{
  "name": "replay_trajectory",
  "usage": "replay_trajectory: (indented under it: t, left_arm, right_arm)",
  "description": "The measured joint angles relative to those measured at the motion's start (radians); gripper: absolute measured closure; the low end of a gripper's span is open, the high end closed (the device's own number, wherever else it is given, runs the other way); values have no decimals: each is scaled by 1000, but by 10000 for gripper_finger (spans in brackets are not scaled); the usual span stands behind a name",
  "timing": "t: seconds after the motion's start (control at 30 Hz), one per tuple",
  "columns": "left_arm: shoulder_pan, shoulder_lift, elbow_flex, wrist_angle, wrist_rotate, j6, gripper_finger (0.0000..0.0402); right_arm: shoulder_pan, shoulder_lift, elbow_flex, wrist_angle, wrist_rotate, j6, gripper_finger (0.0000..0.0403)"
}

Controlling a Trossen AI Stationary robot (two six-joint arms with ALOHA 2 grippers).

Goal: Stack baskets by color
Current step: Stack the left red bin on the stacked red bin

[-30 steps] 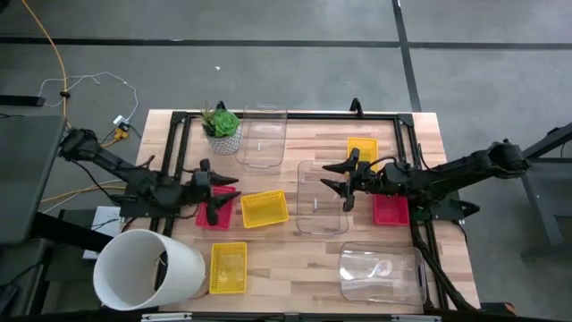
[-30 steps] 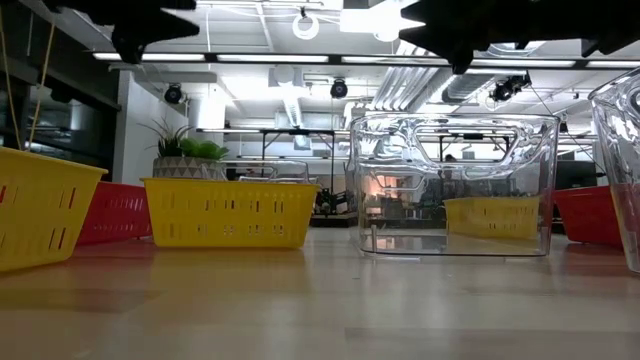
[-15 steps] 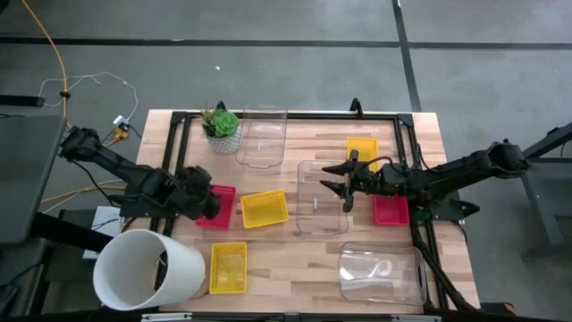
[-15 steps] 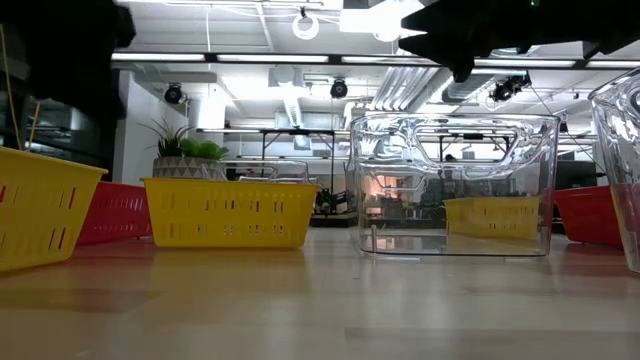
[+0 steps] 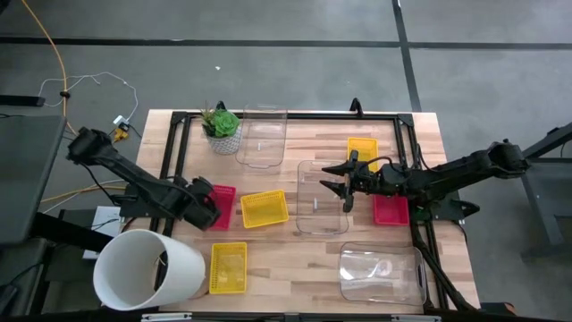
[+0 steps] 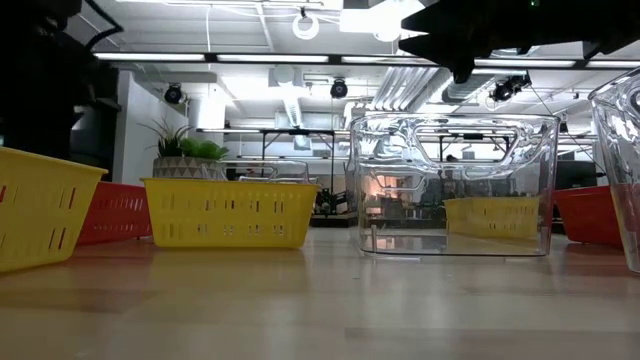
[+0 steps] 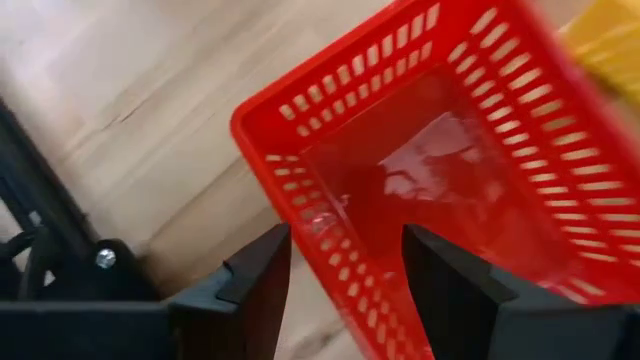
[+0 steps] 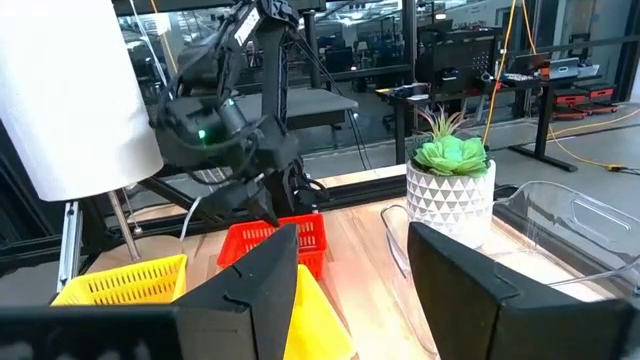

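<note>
left gripper (image 7: 345, 275) jaws spread astride red basket (image 7: 460, 190) wall, apparently unclenched

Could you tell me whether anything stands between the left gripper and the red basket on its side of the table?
Nothing visible does. The left gripper is open directly over the red basket, its fingers astride the near wall. The yellow basket sits beside it, clear of the approach.

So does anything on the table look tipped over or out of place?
No: the big white cylinder stands upright at the table's near-left corner, overhanging the edge. The baskets sit upright and unstacked. The left pincer is open, straddling the pink-red basket's wall.
</note>
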Motion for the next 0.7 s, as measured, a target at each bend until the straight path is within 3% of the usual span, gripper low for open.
replay_trajectory:
  t: [0.7]
  left_arm:
    - [28,152,0,6,-25,-35,222]
  right_arm:
    - [0,0,0,-29,0,30,226]
